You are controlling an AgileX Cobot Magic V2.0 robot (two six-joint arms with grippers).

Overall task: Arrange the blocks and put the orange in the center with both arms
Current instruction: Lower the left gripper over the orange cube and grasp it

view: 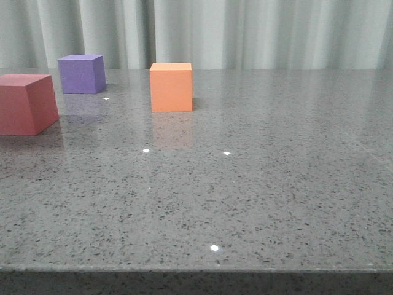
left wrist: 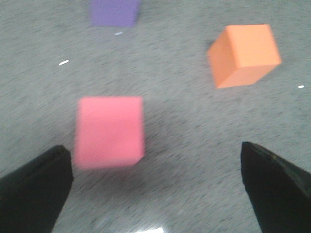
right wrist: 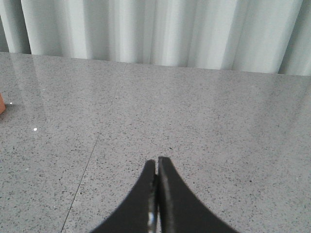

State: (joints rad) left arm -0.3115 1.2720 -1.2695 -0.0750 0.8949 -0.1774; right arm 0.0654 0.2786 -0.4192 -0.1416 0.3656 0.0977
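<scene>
My left end effector (left wrist: 155,187) spread wide, holding nothing; pink-red cube (left wrist: 110,131) just ahead, nearer one finger than other. Risk: off-centre descent, finger clips cube top, shoves it aside. View blurred, alignment uncertain. Orange cube (left wrist: 244,55) farther ahead, opposite side; purple cube (left wrist: 114,12) beyond, well apart. My right end effector (right wrist: 157,167) pressed together, empty, bare desk (right wrist: 204,121) ahead. Pink-red cube (view: 26,103) near front view's left border; open desk rightward.
</scene>
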